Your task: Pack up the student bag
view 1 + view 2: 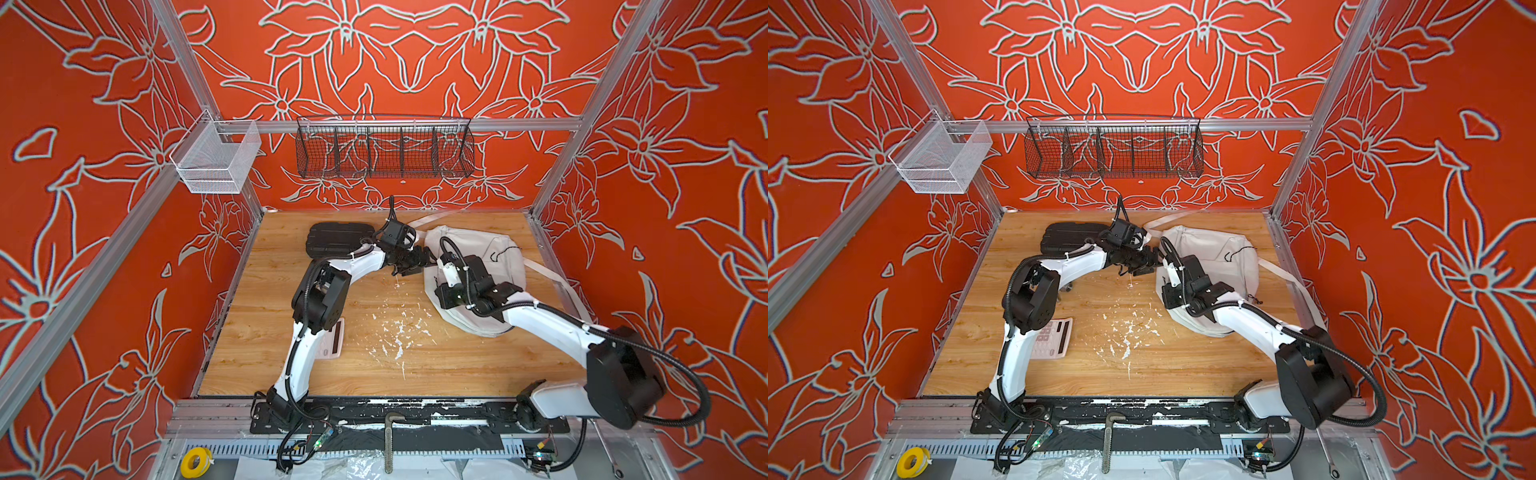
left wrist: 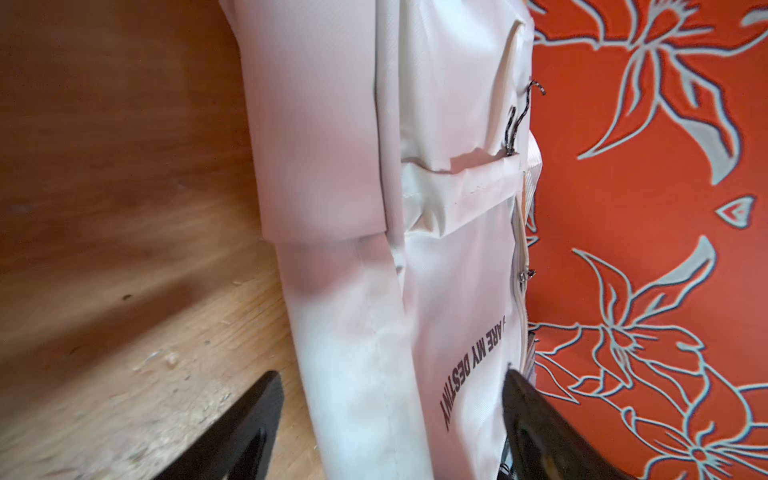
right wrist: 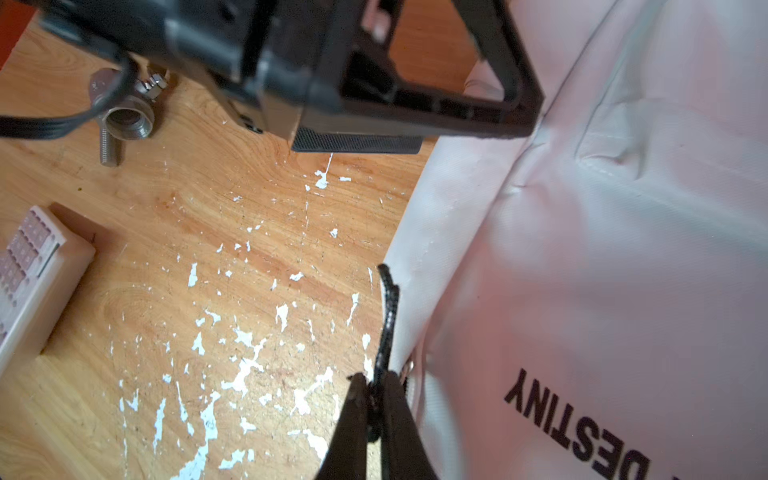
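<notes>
Student bag lies far right on worktop — packing looks barely begun. Right hand clenched on zipper-pull cord; left hand released, alongside. Calculator, black case — both outside.

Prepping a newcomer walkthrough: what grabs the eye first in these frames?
The red floral walls all around dominate. Next comes the white student bag at the back right of the table. Close up, the right gripper has its jaws shut on a black cord zipper pull, while the left gripper stands open facing the bag.
</notes>
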{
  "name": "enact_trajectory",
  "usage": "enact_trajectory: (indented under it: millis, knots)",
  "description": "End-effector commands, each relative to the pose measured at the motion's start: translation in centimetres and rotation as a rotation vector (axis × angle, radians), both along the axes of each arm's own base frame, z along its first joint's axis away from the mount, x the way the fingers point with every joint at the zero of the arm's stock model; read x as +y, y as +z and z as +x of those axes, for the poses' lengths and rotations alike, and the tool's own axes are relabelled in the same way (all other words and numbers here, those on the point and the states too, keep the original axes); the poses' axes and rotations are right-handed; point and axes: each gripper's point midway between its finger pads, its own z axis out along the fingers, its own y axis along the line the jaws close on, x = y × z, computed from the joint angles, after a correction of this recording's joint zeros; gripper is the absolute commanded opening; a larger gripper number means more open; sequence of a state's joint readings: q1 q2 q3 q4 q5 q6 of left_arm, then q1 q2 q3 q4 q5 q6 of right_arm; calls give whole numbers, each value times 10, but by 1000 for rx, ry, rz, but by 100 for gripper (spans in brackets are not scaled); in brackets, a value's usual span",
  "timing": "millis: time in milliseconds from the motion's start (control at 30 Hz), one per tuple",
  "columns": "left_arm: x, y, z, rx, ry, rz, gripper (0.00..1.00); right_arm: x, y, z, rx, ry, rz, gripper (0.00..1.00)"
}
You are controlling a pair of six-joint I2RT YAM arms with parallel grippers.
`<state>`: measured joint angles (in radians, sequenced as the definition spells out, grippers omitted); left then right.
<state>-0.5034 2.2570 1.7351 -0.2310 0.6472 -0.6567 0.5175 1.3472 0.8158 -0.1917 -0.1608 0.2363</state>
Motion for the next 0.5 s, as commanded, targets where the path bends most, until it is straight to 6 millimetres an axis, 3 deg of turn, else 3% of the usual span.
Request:
enact_trajectory:
  millis: [0, 200, 300, 400, 467]
  knots:
    - [-14, -14, -21, 60, -66, 5, 75, 5, 23, 7, -132, 34, 22, 0]
    - [-27, -30, -42, 88, -123, 29, 58, 7, 29, 10, -142, 45, 22, 0]
    - [-27, -30, -41, 89, -106, 19, 36, 10, 31, 10, -138, 52, 30, 0]
    - [-28, -21, -35, 77, -98, 9, 0, 9, 30, 5, -126, 62, 22, 0]
    - [-22, -17, -28, 94, -85, 4, 0, 7, 30, -3, -123, 78, 15, 0]
